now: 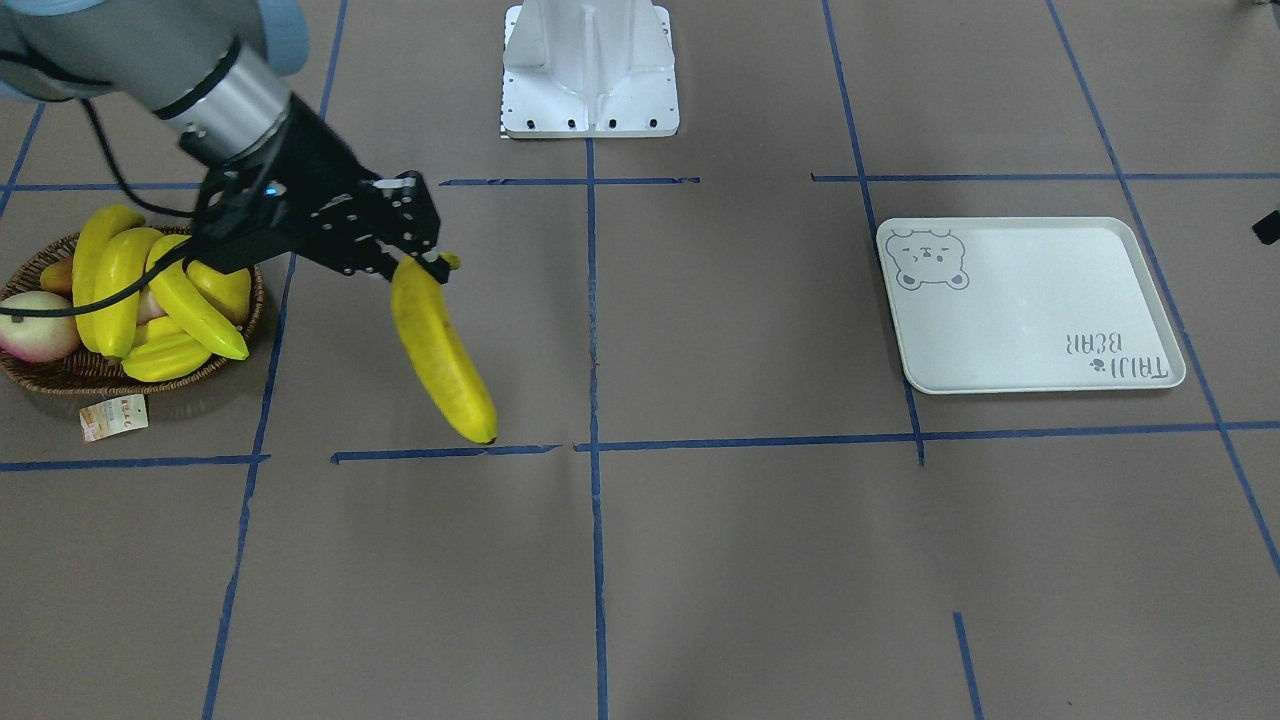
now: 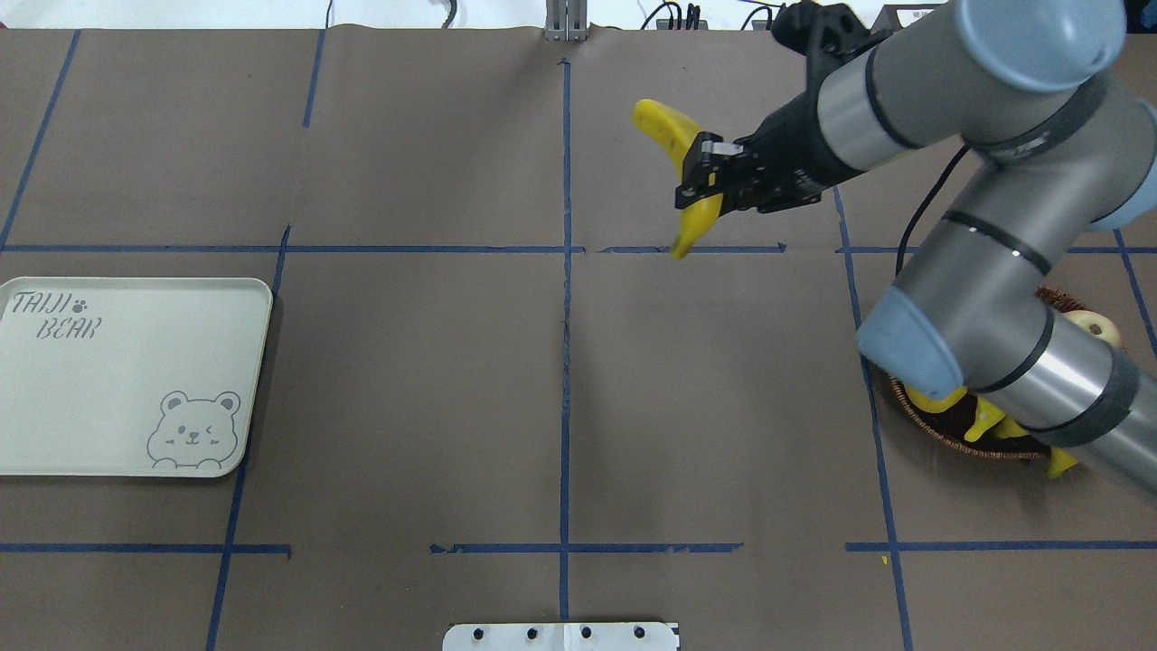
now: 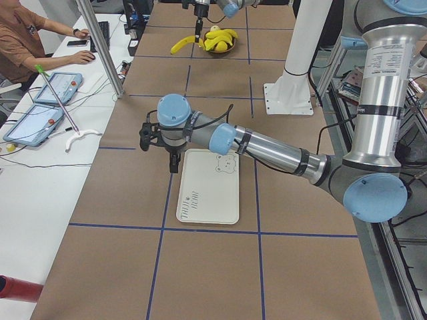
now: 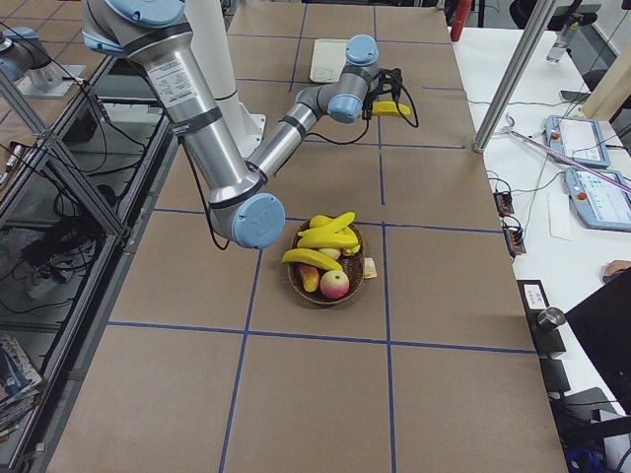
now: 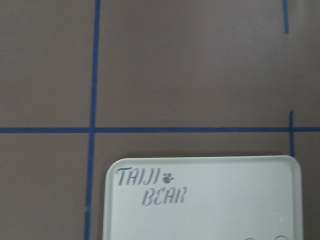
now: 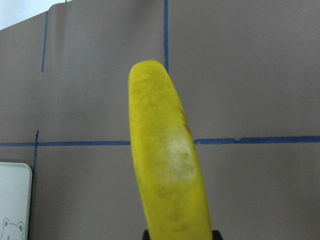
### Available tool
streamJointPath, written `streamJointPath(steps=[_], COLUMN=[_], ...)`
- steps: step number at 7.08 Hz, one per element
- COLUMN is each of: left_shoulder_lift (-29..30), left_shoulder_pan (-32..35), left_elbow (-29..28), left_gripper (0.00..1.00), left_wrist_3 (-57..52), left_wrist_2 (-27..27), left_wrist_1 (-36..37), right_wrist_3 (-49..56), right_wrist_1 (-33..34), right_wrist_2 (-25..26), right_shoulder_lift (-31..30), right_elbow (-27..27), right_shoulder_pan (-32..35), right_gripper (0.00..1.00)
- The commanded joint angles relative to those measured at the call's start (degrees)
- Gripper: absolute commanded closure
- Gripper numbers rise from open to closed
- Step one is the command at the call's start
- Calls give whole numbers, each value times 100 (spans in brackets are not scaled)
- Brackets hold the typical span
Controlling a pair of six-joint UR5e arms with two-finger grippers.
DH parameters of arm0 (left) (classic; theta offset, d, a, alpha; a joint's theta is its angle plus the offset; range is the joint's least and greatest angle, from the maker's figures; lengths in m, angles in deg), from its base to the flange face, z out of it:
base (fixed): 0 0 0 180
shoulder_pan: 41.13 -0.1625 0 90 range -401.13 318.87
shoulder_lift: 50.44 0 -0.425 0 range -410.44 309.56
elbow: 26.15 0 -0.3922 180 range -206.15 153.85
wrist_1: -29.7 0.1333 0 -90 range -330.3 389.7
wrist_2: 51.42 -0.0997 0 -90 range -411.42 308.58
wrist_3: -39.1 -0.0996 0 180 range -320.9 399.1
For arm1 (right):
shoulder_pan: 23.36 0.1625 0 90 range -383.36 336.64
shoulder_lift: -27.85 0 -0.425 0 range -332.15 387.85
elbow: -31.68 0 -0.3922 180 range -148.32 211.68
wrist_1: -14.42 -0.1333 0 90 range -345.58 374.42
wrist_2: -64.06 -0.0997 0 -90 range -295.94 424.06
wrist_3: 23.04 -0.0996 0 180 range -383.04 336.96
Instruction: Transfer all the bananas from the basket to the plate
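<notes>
- Right gripper [image 1: 425, 262]: pinching one banana [image 1: 440, 350] close to its stem end. The rest of the fruit hangs below the jaws, its dark tip slanting down and clear of the table [image 1: 700, 560]
- Banana, whereabouts: in the air, outside the basket [image 1: 40, 375], on the basket's side of the middle tape line and well apart from the plate [image 1: 1030, 310]
- Basket: sits at the right arm's end of the table with a paper tag [image 1: 113, 417] lying at its rim. It holds four other bananas [image 1: 125, 290] in a pile, an apple [image 1: 35, 325] and some further yellow fruit I cannot name for sure
- Plate: lies at the opposite end of the table with nothing on it, the bear drawing and the lettering both uncovered
- Left gripper [image 3: 173, 163]: hangs just beside the plate's edge. Its fingers are spread wide. Its wrist camera shows only the lettered corner of the plate and no fingers
- Step in hand, as I judge it: the carry of the first banana, with none delivered and four waiting
- Next move, as I judge it: a short run to the middle of the table to meet the left gripper, high enough that the hanging tip does not drag. After that comes the left gripper's grasp of the fruit in the air, and only then should the right jaws part
- Caution: the hold is at the thin end, so the banana could swing or swivel on a quick move
</notes>
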Motion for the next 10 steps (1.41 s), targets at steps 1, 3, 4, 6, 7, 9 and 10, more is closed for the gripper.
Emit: streamJointPath(steps=[1,3,4,6,7,9,10], left_shoulder_lift=[505,1189,1558,2359,2405,2502,2511], left_shoulder_pan=[-850,-1739,-2134,-2917,-3173,-3560,-3727], left_elbow=[-74,-83,22,49,58,49,49], left_gripper=[1,3,2,2,2,2,2], left_wrist_3=[2812,5086,5843,7199,7413,7661,7670], left_wrist_2=[131,9,-244,-1104,-1334,-1747,-1889], left_wrist_1=[-1708,-2830,-2868,-2877,-2930,-3071,-3071], right_wrist_3=[-765,-873,-873,-864,-864,-864,-855], right_wrist_1=[25,16,8,-27,-54,-54,-54], right_wrist_2=[1025,1423,1607,1688,1705,1898,2021], right_shoulder_lift=[343,650,739,862,897,950,968], right_elbow=[165,139,121,121,147,217,253], right_shoulder_pan=[-925,-1419,-1577,-1710,-1711,-1763,-1781], right_gripper=[99,99,99,99,99,99,99])
